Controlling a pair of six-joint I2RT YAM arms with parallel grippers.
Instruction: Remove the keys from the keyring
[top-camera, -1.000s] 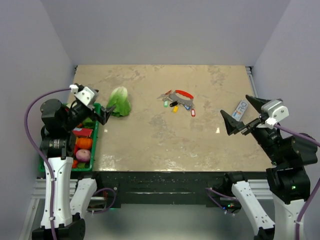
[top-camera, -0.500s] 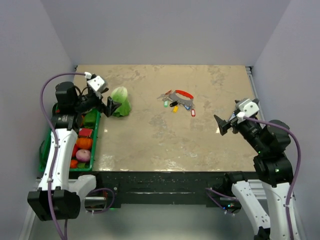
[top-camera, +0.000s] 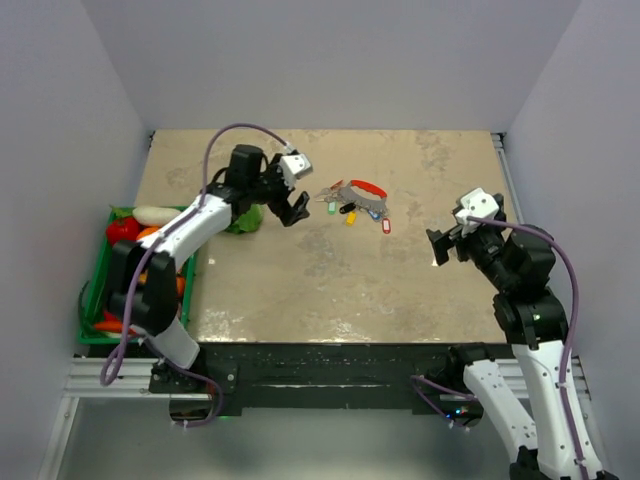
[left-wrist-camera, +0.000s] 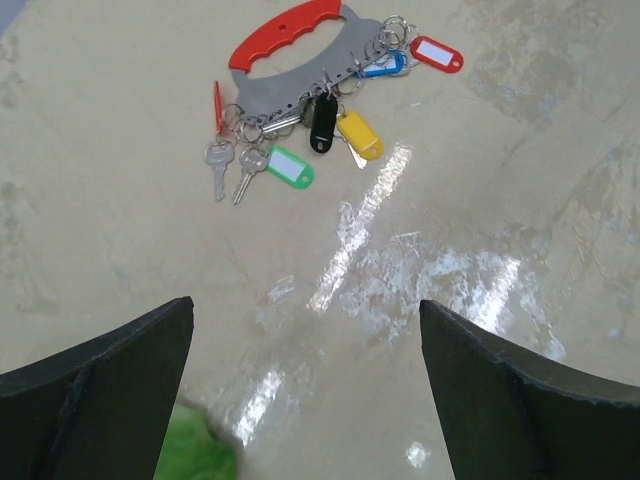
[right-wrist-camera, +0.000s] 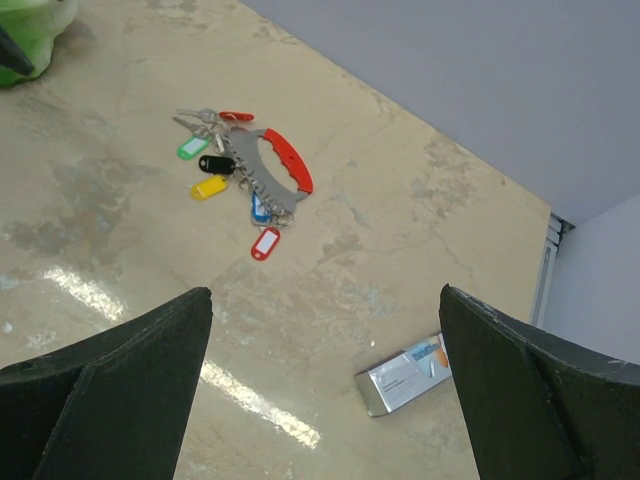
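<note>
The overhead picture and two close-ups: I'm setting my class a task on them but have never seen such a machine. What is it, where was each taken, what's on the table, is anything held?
Two robot arms are bolted at the near edge of a table. The overhead picture comes from a fixed camera above and behind them. Each close-up comes from a camera on one wrist; the dark shapes at the bottom are that arm's own fingers. On the table lies a keyring, a grey plate with a red grip, with keys on coloured tags attached. There is also a green vegetable, a small box and, beside the left edge, a green crate. The left gripper and right gripper are open and hold nothing.
</note>
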